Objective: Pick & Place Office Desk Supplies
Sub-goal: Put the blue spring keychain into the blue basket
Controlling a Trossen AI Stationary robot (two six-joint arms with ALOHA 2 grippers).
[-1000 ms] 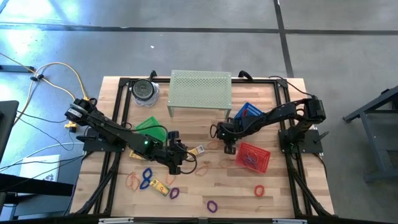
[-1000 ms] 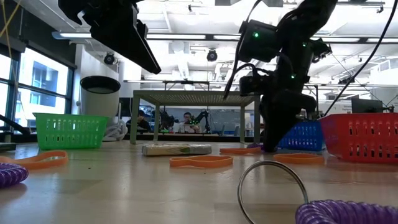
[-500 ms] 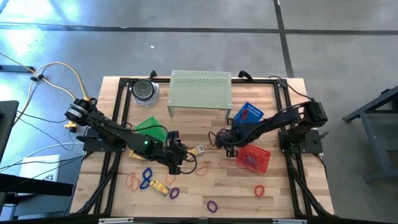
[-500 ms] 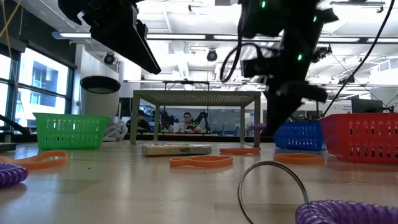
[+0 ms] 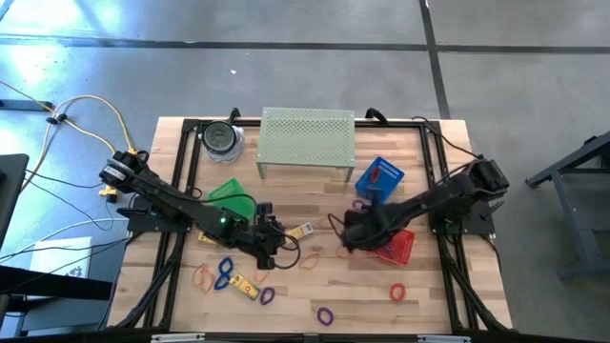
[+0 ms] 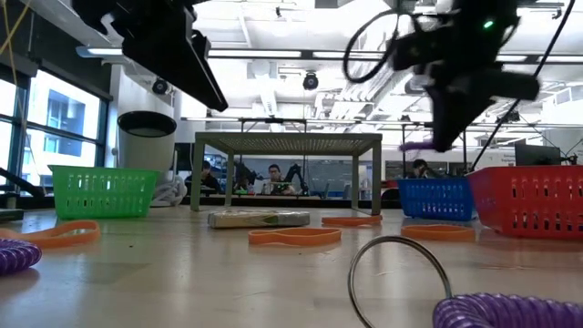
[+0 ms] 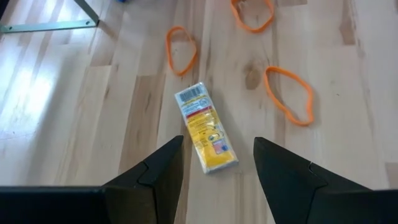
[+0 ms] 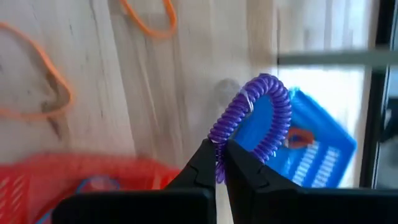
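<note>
Right pincer (image 8: 220,163) clamping purple coil (image 8: 258,118), airborne

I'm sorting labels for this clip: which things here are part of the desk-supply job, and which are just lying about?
Part of the job:
- purple coil band, gripped by the right hand
- yellow packet, in front of the open left hand
- orange bands
- red basket, blue basket, green basket

Just lying about:
- perforated stand
- lidded jar

Robotics lab: polished concrete floor (image 5: 286,19), exposed ceiling ducts (image 6: 301,64), seated people (image 6: 273,178) at background workstations.
</note>
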